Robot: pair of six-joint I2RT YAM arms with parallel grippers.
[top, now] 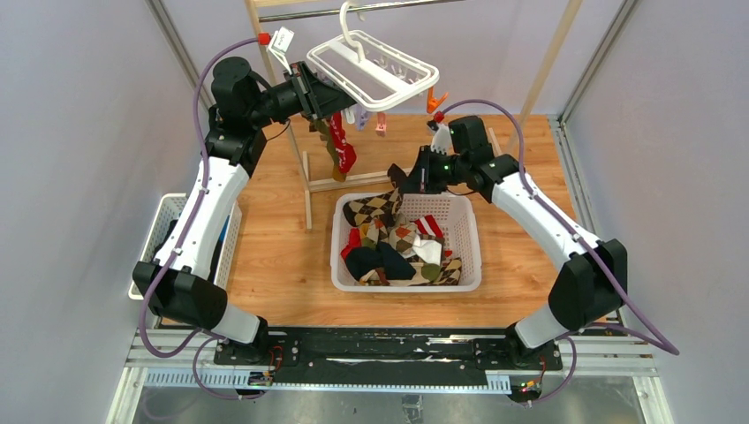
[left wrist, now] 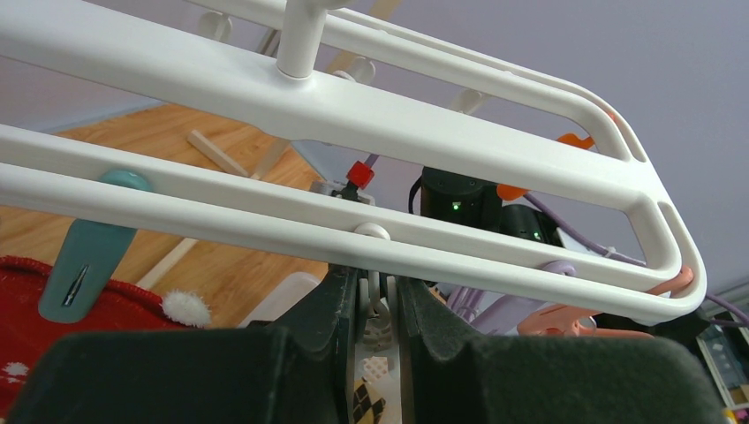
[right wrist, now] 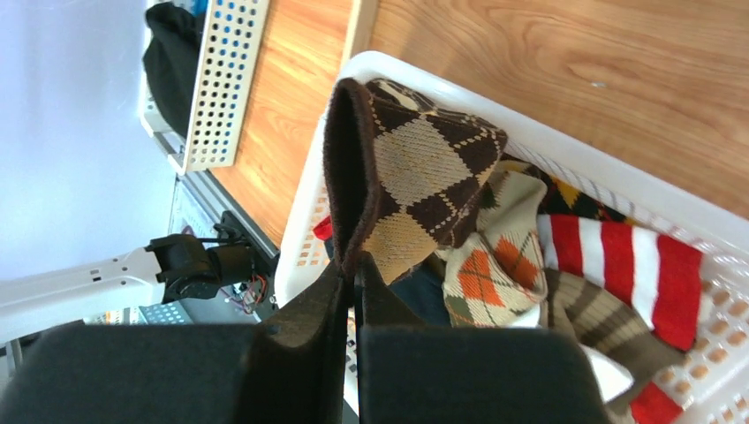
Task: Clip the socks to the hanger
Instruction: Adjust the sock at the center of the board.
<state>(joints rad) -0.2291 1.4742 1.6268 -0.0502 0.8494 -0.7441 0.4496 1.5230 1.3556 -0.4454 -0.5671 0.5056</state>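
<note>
The white hanger (top: 371, 66) hangs tilted from the metal bar, with a red sock (top: 343, 150) clipped below it. My left gripper (top: 318, 99) reaches under the hanger's near rail (left wrist: 353, 238) and is shut on a small white clip (left wrist: 380, 322) dangling there. A teal clip (left wrist: 88, 265) pinches the red sock (left wrist: 35, 309) beside it. My right gripper (top: 413, 177) is shut on the cuff of a brown-tan argyle sock (right wrist: 406, 172), which hangs over the basket's far-left corner (top: 375, 208). Several more socks (top: 402, 252) lie piled in the basket.
The white basket (top: 472, 256) sits mid-table. The wooden rack's foot (top: 307, 190) stands left of it. A perforated white tray (top: 168, 216) holding a dark bundle lies at the left edge. Orange (top: 435, 100) and pastel clips dangle from the hanger's right end.
</note>
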